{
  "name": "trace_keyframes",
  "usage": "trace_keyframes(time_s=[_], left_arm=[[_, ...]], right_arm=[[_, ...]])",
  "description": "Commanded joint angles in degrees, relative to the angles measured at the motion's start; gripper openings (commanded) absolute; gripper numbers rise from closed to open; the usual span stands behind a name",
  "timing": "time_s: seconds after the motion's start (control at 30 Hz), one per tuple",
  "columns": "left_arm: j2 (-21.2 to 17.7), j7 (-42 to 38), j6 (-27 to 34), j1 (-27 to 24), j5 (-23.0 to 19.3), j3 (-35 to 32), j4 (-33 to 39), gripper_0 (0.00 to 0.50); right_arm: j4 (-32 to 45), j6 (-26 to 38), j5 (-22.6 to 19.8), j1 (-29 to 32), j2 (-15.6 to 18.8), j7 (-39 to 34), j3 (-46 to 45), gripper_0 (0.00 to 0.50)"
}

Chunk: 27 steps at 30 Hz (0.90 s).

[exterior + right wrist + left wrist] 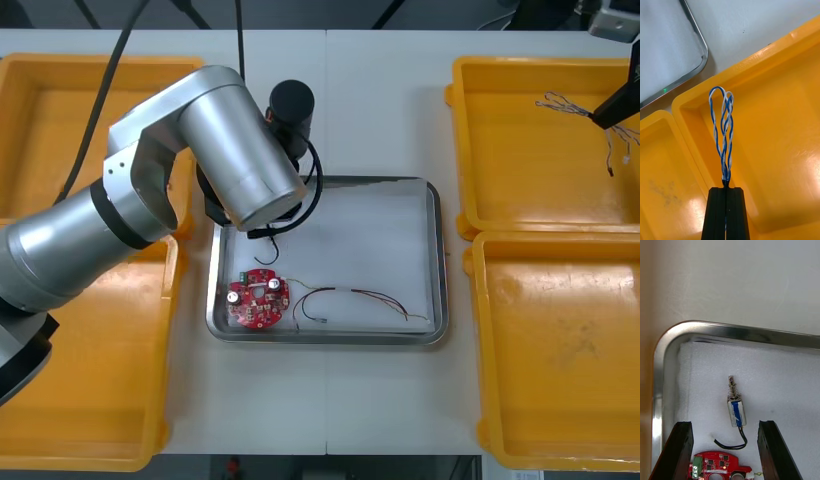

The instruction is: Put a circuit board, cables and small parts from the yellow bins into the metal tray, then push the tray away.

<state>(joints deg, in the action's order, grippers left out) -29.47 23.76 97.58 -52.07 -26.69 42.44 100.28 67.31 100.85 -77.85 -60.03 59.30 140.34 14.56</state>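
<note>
My left gripper (725, 423) is open low over the metal tray's (440, 262) far left corner, its arm covering that corner in the front view. A small metal part (736, 411) with a blue band and a black lead lies on the white lining just ahead of the open fingers. The round red circuit board (258, 298) lies near the tray's front left, a thin cable (350, 298) beside it. My right gripper (726, 187) is shut on a twisted blue and white cable (724, 127), held above the far right yellow bin (530, 170).
Two yellow bins stand on the left (60, 100) (90, 400) and two more on the right (560, 370). Thin wires (560, 103) trail by my right gripper (612, 108). Bare table lies beyond the tray and in front of it.
</note>
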Motion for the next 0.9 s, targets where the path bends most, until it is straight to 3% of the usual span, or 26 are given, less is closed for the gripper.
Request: trace_keyframes(time_s=[0.03,0.2,0.5,0.67,0.9], left_arm=[[-5.5,-4.6,1.1,-6.8,-6.2,-0.5,2.0,0.5],[-9.6,-4.6,2.3,-11.4,-13.7,-1.9,1.5,0.5],[-13.6,-4.3,5.1,-16.0,-22.6,-8.9,-4.1,0.5],[-15.4,-3.3,5.0,-17.0,-23.9,-11.7,-8.5,0.5],[-18.3,1.5,0.0,-17.3,-23.9,-13.2,-14.9,0.5]], right_arm=[[5.8,-2.0,0.7,1.1,1.3,-2.5,-2.0,0.0],[11.3,-4.3,0.7,3.8,0.4,-4.9,-2.0,0.0],[25.0,-6.8,3.5,8.7,-4.1,-11.1,-1.5,0.0],[30.1,-8.2,4.8,8.9,-6.0,-11.4,2.9,0.0],[33.8,-11.8,6.7,9.0,-9.6,-12.5,10.0,0.0]])
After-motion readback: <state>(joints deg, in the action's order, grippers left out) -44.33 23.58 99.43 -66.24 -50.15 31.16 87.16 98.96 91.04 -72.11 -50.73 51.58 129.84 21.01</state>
